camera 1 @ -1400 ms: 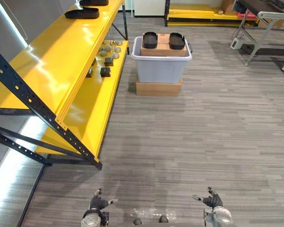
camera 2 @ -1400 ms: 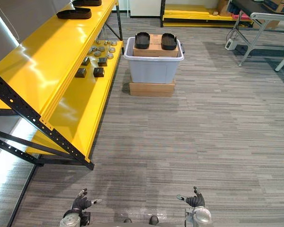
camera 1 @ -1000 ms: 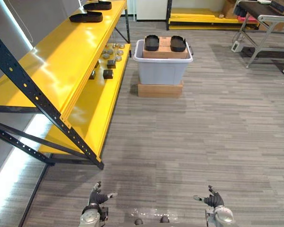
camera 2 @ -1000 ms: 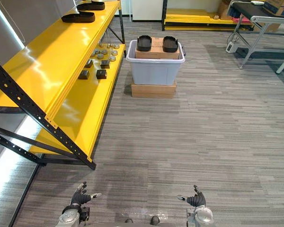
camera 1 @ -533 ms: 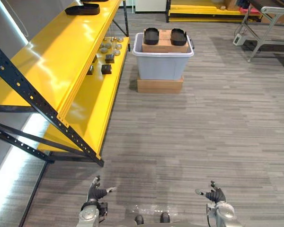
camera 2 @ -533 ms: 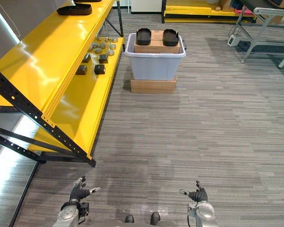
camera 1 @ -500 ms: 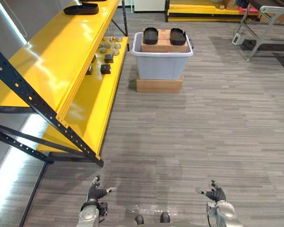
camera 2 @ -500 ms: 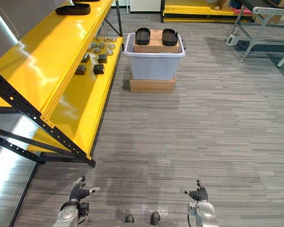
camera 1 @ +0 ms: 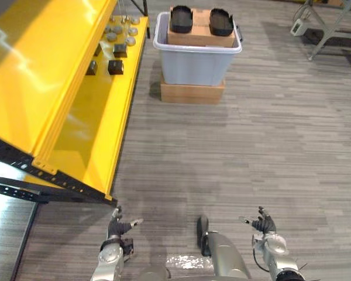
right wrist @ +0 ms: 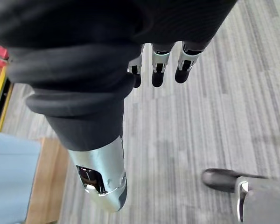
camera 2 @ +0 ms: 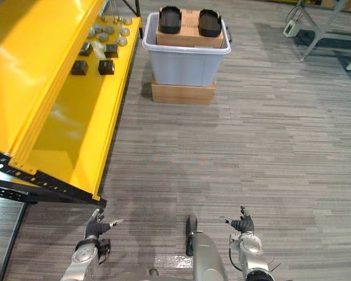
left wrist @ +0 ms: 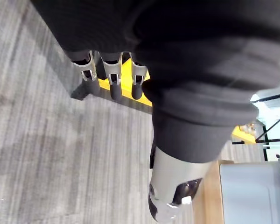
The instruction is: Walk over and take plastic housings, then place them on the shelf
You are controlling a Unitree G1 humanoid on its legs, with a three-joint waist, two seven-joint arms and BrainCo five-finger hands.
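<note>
Two housings (camera 1: 181, 19) top one bin (camera 1: 196, 67); left robot hand (camera 1: 118, 227), right robot hand (camera 1: 263, 224) hang unclenched.

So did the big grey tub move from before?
No. The grey tub still sits on the same cardboard box beside the yellow shelf; the whole picture shifted because the robot walked.

The shelf (camera 1: 52, 70) at the left of the frame is yellow painted metal, smooth and very shiny. The floor (camera 1: 263, 146) looks like matt grey carpet with thin stripes. The bin (camera 1: 196, 67) at the top is smooth pale plastic. The housings (camera 1: 181, 19) on it are dull black plastic, lying on rough brown cardboard (camera 1: 200, 23).
</note>
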